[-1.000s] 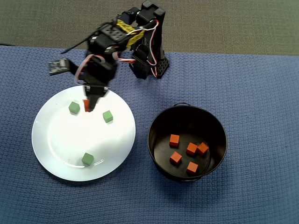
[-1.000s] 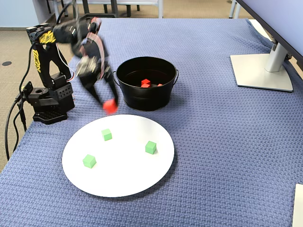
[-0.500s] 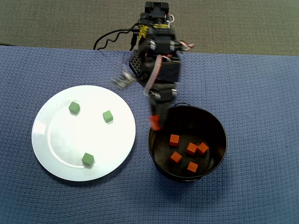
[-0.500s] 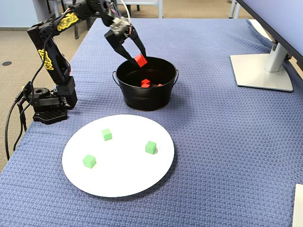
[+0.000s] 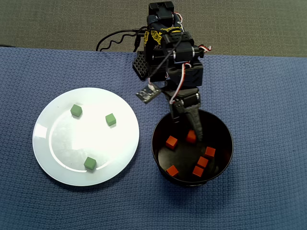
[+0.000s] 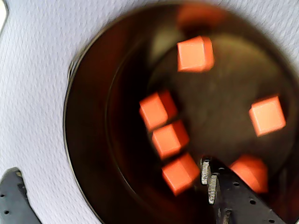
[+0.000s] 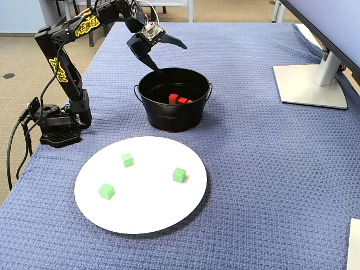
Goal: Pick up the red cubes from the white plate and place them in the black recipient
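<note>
The black recipient point(image 5: 156, 149) stands right of the white plate point(image 5: 57, 148) in the overhead view. Several red cubes point(image 5: 171, 142) lie on its floor, and they also show in the wrist view point(image 6: 195, 53) and in the fixed view point(image 7: 177, 99). No red cube is on the plate point(image 7: 146, 211). My gripper point(image 7: 172, 58) hangs open and empty over the recipient point(image 7: 174, 119). One toothed finger point(image 6: 211, 183) is over the inside of the recipient; the other finger point(image 6: 11, 191) is over the cloth outside it. From overhead the gripper point(image 5: 187, 125) partly covers one cube.
Three green cubes point(image 5: 76, 110) point(image 5: 111, 119) point(image 5: 89, 163) lie on the plate. The arm's base point(image 7: 56, 121) sits at the table's left edge in the fixed view. A monitor foot point(image 7: 312, 84) stands at the far right. Blue woven cloth covers the table.
The gripper carried a red cube from above the plate over to the recipient and opened. That cube is now inside, and the cubes there have shifted.
</note>
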Tool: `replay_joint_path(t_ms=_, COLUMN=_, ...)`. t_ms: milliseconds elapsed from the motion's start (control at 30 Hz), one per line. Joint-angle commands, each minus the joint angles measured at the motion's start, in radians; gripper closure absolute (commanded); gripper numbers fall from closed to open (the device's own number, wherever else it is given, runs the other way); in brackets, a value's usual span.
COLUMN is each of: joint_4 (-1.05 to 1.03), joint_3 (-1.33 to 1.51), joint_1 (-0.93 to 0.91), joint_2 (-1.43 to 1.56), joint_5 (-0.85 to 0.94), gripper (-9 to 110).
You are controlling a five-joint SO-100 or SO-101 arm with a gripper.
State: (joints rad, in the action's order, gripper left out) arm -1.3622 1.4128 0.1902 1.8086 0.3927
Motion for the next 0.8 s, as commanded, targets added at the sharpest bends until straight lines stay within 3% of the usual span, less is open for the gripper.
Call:
replay_joint_path(t_ms=0, joint_4=-0.017, joint_3=-0.072, joint_1=-0.153, joint_2=0.089, joint_5=-0.048, gripper=64)
replay_joint_path(t_ms=367, joint_4=0.072, joint_3=0.115, joint_1=-0.581, joint_2=0.258, joint_5=-0.061, gripper=89)
replay_joint_path(t_ms=533, joint_4=0.173, joint_3=0.241, joint_1=-0.738, joint_2=0.275, joint_5=-0.055, gripper=94)
replay_joint_path(t_ms=767, joint_4=0.359, joint_3=0.525, joint_1=-0.845, joint_2=0.284, joint_5=-0.026, gripper=102)
